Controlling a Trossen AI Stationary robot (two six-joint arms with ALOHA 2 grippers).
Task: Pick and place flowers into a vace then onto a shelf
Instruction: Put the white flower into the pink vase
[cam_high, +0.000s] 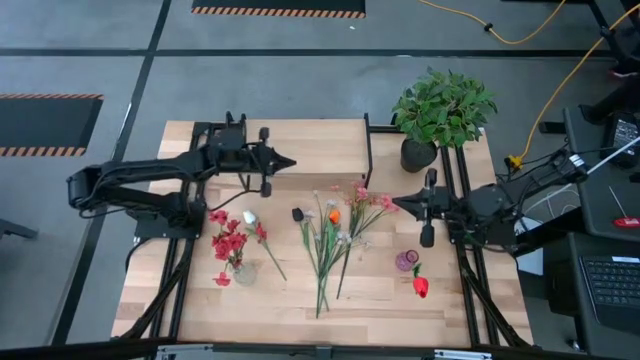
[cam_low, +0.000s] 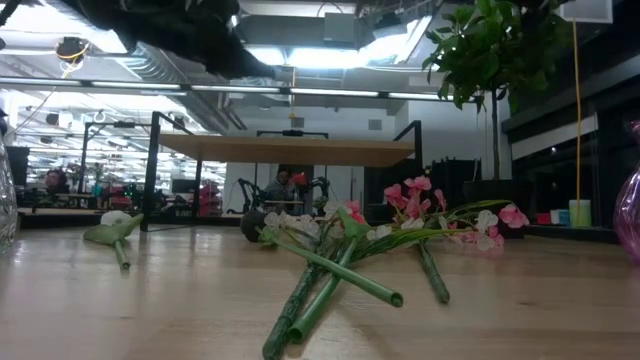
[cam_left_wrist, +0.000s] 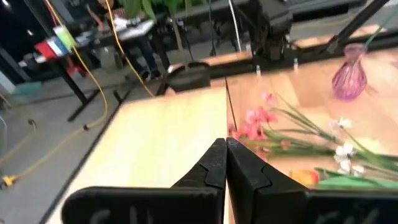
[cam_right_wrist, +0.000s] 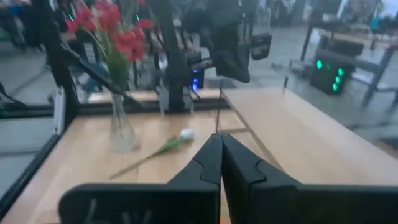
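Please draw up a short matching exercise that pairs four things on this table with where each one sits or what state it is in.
Column one:
1. clear vase
2. purple vase
3. potted plant
4. left gripper

Column two:
A. at the shelf's right end
B. shut, above the shelf
C. holds red flowers, on the table's left
D. small, holding a red bloom, on the table's right

Pairs: 1-C, 2-D, 3-A, 4-B
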